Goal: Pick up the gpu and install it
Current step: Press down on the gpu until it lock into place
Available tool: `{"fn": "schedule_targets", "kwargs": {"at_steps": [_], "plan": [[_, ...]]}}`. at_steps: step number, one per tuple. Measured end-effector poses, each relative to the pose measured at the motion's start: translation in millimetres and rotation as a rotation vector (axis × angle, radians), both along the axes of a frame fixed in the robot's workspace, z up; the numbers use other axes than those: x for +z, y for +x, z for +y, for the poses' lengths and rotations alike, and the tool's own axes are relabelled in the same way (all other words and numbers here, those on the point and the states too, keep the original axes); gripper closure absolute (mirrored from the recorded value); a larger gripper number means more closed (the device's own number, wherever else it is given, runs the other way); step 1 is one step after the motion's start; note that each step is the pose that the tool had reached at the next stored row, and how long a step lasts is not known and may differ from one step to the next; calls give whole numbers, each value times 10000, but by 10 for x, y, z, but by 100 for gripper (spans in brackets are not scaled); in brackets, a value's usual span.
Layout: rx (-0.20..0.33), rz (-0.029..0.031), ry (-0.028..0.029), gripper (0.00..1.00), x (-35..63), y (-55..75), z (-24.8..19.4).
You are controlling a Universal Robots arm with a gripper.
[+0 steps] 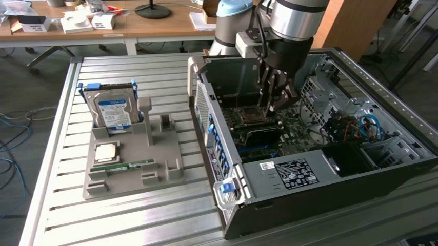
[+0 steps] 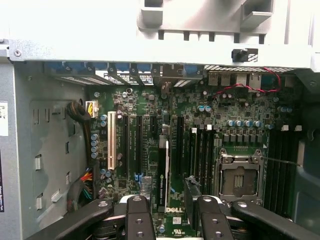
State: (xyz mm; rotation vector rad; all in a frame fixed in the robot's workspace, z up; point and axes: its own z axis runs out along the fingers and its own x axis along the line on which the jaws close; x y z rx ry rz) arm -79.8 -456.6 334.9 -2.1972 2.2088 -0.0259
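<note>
The gpu (image 2: 163,175) stands edge-on down in the case, below my fingers: a thin black card. My gripper (image 2: 172,207) is part open and holds nothing. The card sits in one of the black expansion slots of the motherboard (image 2: 150,100). In the exterior view my gripper (image 1: 274,97) reaches straight down into the open computer case (image 1: 342,169), above the board.
The CPU socket (image 2: 239,180) and memory slots lie beside the card. Red and blue cables (image 1: 359,125) run at the case's far side. On the exterior view's left, a grey holder (image 1: 130,164) carries a hard drive (image 1: 113,113), a processor chip (image 1: 106,152) and a memory stick (image 1: 123,165).
</note>
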Motion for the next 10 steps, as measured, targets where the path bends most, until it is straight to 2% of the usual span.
{"fn": "schedule_targets", "kwargs": {"at_steps": [7,10], "plan": [[0,0,0,62,0,0,0],[0,0,0,80,0,0,0]]}}
